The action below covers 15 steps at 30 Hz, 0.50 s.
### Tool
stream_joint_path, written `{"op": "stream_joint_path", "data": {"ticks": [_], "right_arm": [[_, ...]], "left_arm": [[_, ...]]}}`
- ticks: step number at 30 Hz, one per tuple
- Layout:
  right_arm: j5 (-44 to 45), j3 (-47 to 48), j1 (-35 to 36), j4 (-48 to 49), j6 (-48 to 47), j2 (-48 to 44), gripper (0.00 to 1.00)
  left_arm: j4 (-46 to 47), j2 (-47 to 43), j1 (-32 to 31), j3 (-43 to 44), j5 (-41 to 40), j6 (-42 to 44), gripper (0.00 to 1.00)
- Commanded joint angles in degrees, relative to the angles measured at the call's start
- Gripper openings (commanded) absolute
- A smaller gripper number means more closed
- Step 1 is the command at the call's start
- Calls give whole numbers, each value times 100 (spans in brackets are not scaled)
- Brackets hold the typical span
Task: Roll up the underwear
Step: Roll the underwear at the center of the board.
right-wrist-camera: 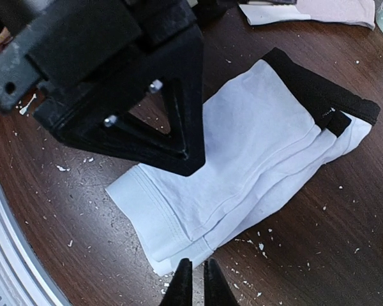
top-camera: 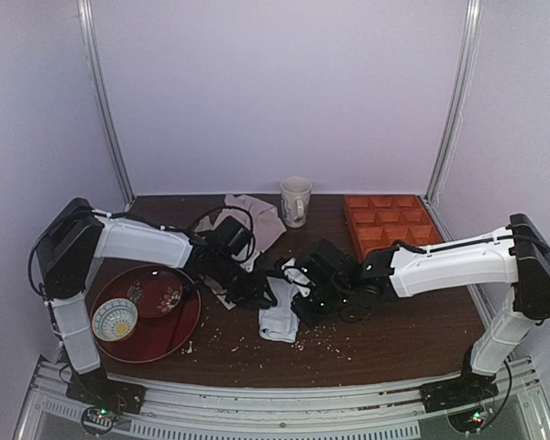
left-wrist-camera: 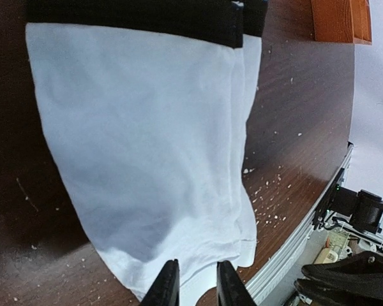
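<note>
The underwear [top-camera: 280,321] lies folded into a long white strip at mid-table, its black hem at the far end. It fills the left wrist view [left-wrist-camera: 147,140] and shows in the right wrist view [right-wrist-camera: 255,153]. My left gripper [top-camera: 257,295] hovers over the strip's near white hem, its fingers [left-wrist-camera: 168,288] a little apart with cloth and table showing between them [left-wrist-camera: 195,290]. It holds nothing I can see. My right gripper [top-camera: 304,310] is at the strip's near corner, its fingers all but together just off the cloth edge [right-wrist-camera: 195,287].
A red round tray [top-camera: 179,344] with a patterned bowl [top-camera: 115,319] and a dark plate [top-camera: 156,293] sits at the left. A pale pinkish cloth [top-camera: 257,220], a white mug [top-camera: 295,200] and an orange compartment tray [top-camera: 390,225] are at the back. Crumbs litter the wood.
</note>
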Motion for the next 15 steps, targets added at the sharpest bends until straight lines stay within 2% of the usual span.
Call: {"op": "stream_joint_path", "data": {"ticks": [1,3,7,15], "right_arm": [[-46,-55,-10,-40,115,-73,4],[-47,-130,-19,-9,153,-147,0],[-75,-224,-10,12,211,-217,0],[-25,-314,64,277,-7,-235,0]], "left_arm": [[528,237,-54,-11,264,122,28],[603,321,-52,-38,278,109,23],[701,403,-50,-104,310,88,18],[780,277,-63,-273,368,44,18]]}}
